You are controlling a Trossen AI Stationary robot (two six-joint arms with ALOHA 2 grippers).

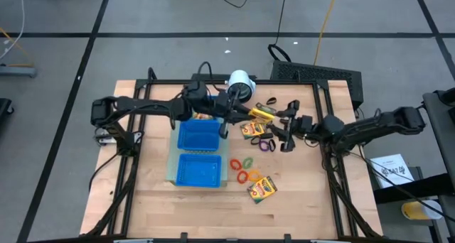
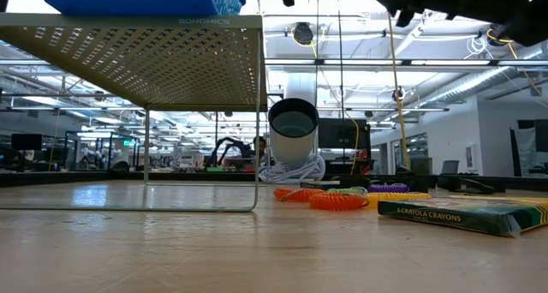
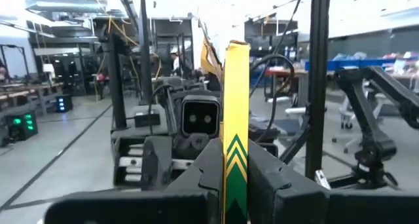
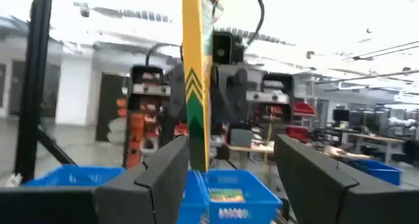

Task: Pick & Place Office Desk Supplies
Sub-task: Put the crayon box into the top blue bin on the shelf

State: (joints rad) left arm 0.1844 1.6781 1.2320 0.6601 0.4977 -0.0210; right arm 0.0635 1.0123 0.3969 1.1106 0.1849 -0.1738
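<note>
A yellow-and-green crayon box (image 1: pixel 260 114) hangs in the air right of the blue tray (image 1: pixel 198 152), between my two grippers. My left gripper (image 1: pixel 245 112) reaches in from the table's left and is shut on it. My right gripper (image 1: pixel 281 123) faces it from the right, open, its fingers on either side of the box's other end (image 4: pixel 196 86). Two more crayon boxes (image 1: pixel 252 129) (image 1: pixel 261 190) lie flat on the table. Red, orange and green rings (image 1: pixel 242 169), a purple ring (image 1: pixel 266 145) and black clips (image 1: pixel 267 102) lie there too. My left gripper pinches the crayon box's two broad faces (image 3: pixel 236 160) between its fingers, at the end nearest the tray. The fingers come roughly level from the table's left. The box sticks out beyond them, edge-on and lifted clear of the table. My right gripper's one finger (image 4: pixel 171 160) stands close beside the box; whether it touches, I cannot tell.
The blue tray sits on a perforated metal riser (image 2: pixel 163 57) and holds a crayon box (image 4: pixel 226 196) in one compartment. A white cylinder (image 1: pixel 242 84) stands at the far edge. Bare wood lies at the table's near side (image 1: pixel 213 214).
</note>
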